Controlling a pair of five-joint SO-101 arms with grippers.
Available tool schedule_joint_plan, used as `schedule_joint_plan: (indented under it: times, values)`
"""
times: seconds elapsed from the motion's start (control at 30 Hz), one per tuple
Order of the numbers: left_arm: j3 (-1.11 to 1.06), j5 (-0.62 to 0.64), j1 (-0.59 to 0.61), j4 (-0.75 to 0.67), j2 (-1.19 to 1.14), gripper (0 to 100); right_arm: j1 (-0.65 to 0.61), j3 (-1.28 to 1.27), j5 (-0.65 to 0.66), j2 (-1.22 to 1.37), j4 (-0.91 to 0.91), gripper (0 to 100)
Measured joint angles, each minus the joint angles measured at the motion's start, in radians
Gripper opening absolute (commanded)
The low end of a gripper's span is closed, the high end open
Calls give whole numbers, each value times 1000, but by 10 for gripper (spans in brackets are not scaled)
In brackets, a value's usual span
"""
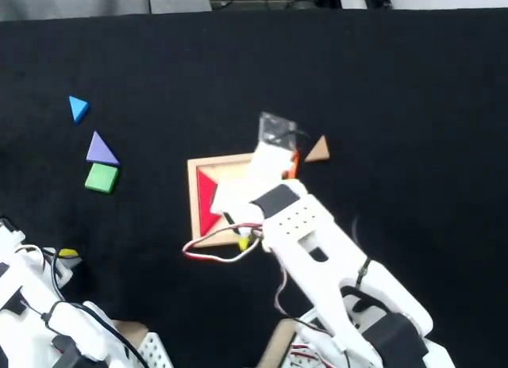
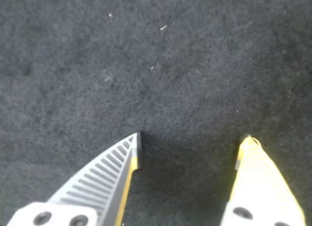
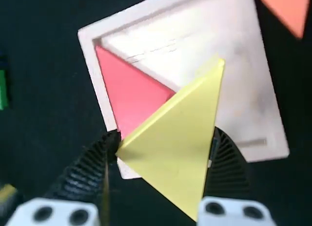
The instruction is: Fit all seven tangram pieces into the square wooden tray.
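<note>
My right gripper (image 3: 163,138) is clamped on the yellow triangle (image 3: 178,143), holding it over the wooden tray (image 3: 265,94). A red triangle (image 3: 129,97) lies inside the tray against one wall. An orange triangle (image 3: 287,9) sits on the black cloth (image 2: 146,65) near the tray. My left gripper (image 2: 192,138) hangs with its fingers apart over bare cloth. Well apart from the tray lie a blue triangle (image 1: 78,108), a purple triangle (image 1: 101,148) and, just beside it, a green square (image 1: 101,178).
</note>
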State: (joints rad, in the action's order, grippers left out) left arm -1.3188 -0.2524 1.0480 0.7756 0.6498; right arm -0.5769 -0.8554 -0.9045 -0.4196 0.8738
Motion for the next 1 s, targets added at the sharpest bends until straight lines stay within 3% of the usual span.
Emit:
schedule_joint_plan:
  times: [0.2, 0.57, 0.87, 1.0]
  values:
    - [0, -2, -23, -3, 0, 318, 0, -2, -253, 0, -2, 134]
    - [0, -2, -29, -5, 0, 318, 0, -28, -285, 0, -25, 138]
    - [0, -2, -29, -5, 0, 318, 0, -315, -285, 0, -493, 139]
    - [0, -2, -29, -5, 0, 318, 0, -333, -287, 0, -559, 139]
